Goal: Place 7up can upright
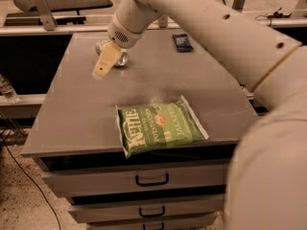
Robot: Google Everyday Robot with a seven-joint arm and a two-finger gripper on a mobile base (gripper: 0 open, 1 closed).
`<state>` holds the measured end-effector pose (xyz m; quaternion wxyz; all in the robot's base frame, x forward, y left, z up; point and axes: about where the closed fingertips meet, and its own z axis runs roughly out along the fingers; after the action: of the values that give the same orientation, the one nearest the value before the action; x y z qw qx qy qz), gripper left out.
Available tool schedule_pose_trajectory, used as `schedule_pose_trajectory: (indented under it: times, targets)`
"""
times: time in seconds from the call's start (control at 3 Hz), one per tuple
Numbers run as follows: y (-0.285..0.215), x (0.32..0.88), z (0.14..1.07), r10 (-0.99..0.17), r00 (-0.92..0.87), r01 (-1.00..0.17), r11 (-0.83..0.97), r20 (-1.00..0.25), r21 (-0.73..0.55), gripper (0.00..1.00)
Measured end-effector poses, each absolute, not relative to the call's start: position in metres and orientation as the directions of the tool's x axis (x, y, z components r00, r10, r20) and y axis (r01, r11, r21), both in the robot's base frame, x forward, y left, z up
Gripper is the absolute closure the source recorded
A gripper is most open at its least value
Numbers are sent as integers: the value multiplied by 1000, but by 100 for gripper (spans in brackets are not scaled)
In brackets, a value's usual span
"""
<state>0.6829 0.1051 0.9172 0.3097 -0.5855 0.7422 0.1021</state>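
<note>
The 7up can lies on its side at the far left of the grey cabinet top, mostly hidden behind my gripper; only its silver end and part of its printed other end show. My gripper hangs just in front of and over the can, its tan fingers pointing down and to the left. My arm reaches in from the right foreground and fills that side of the view.
A green Kettle chip bag lies flat near the front edge of the cabinet top. A small dark blue packet lies at the far right. Drawers sit below the top. A bench stands behind.
</note>
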Motion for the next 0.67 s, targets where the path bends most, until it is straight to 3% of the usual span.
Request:
schedule_pose_trajectory:
  times: [0.67]
  targets:
    - [155, 763, 894, -753, -194, -899, 393, -629, -193, 0]
